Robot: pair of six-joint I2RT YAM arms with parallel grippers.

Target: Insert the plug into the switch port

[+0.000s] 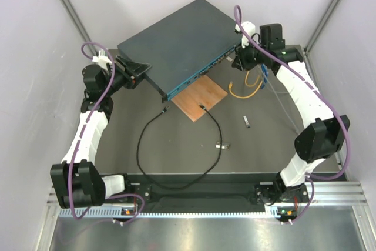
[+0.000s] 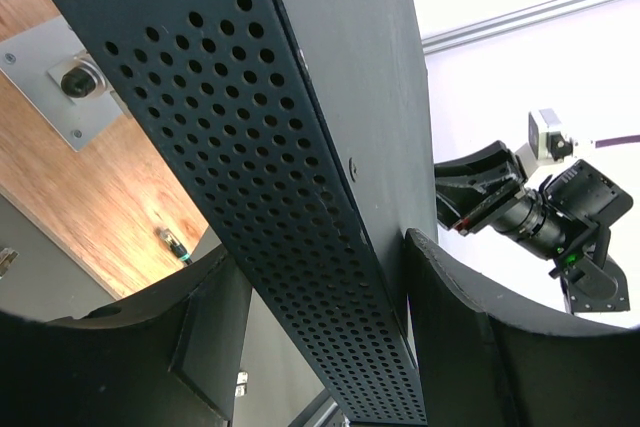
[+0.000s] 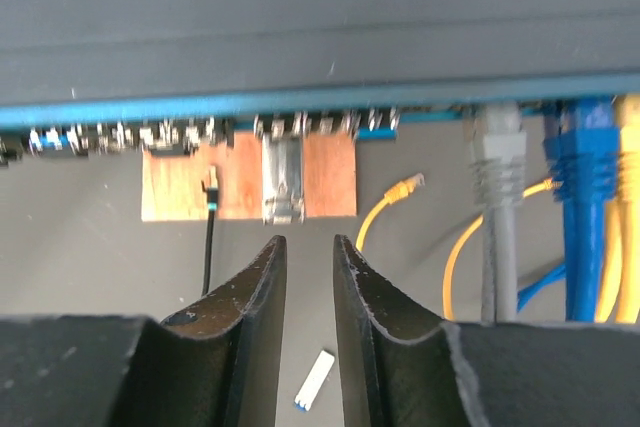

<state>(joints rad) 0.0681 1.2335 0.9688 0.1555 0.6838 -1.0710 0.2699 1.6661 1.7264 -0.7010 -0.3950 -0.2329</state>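
Observation:
The switch (image 1: 176, 42) is a large flat dark box, held up off the table at an angle at the back. Its teal front face carries the row of switch ports (image 1: 200, 74), which also show in the right wrist view (image 3: 300, 127). A thin black cable (image 1: 141, 151) loops over the table. Its plug (image 1: 201, 106) lies on the brown board, and shows in the right wrist view (image 3: 211, 187) and the left wrist view (image 2: 172, 243). My left gripper (image 1: 141, 74) (image 2: 318, 247) clamps the switch's left side. My right gripper (image 1: 237, 58) (image 3: 303, 242) is narrowly open and empty, in front of the ports.
The brown board (image 1: 202, 97) lies partly under the switch front. Yellow (image 1: 244, 89), blue (image 3: 585, 177) and grey (image 3: 497, 177) cables crowd the switch's right end. A small silver-black stick (image 1: 247, 121) and another small piece (image 1: 223, 145) lie on the table.

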